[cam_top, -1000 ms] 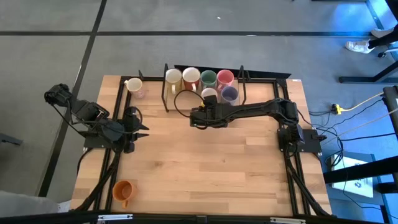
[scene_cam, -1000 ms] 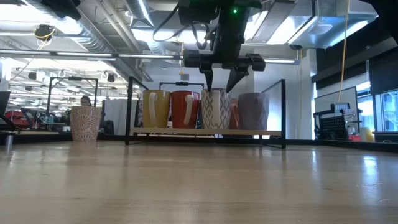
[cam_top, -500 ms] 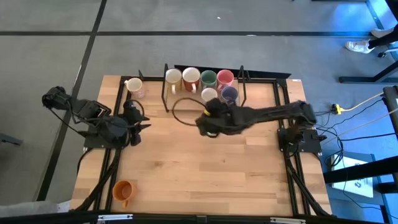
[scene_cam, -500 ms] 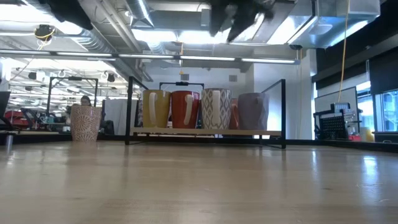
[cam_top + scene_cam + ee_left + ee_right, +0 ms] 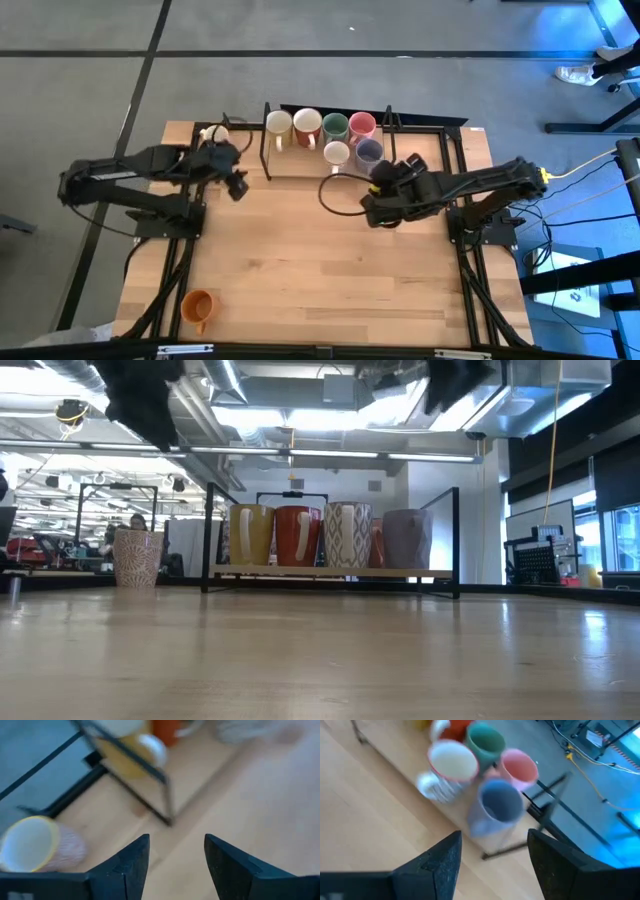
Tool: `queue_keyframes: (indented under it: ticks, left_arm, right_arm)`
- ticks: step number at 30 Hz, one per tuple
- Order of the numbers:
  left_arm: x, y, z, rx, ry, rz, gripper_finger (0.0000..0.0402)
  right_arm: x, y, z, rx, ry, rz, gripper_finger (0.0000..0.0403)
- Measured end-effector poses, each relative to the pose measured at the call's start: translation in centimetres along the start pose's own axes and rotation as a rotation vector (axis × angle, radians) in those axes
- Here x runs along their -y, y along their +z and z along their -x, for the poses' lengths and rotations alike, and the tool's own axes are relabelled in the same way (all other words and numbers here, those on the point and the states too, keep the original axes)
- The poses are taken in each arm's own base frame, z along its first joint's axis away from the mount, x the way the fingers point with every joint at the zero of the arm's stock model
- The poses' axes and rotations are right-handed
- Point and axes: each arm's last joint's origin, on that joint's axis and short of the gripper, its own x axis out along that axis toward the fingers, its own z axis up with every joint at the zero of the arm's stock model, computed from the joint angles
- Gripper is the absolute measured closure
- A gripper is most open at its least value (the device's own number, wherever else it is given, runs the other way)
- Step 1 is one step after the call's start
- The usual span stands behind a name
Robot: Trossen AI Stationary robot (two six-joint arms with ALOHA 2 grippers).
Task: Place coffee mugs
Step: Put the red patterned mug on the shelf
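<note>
High view looks straight down; low view faces the rack (image 5: 330, 572) at 12 o'clock (wrist cameras sit close).

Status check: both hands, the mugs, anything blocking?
Left hand open, empty, near loose cream mug. Right hand open, empty, beside the rack. Six mugs racked; orange mug alone at near edge. Nothing blocking.

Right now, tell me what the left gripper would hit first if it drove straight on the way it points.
Probably the black rack frame: it crosses the gap ahead of the open left gripper, with bare table before it. The speckled mug sits off to the side. Depth is unclear.
</note>
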Motion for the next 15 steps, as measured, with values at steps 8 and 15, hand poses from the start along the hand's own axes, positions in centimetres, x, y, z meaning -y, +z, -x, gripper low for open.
queue_keyframes:
  ticks: [8,15]
  left_arm:
    - [-4.2,2.1,-3.7,-0.183,0.125,0.157,0.0217]
    - [-7.8,2.5,-7.0,-0.323,0.254,0.222,0.0219]
  right_arm:
    - [2.6,-4.0,-1.3,-0.073,0.053,0.026,0.0189]
    - [3.5,-5.5,-1.8,-0.078,0.049,0.053,0.0189]
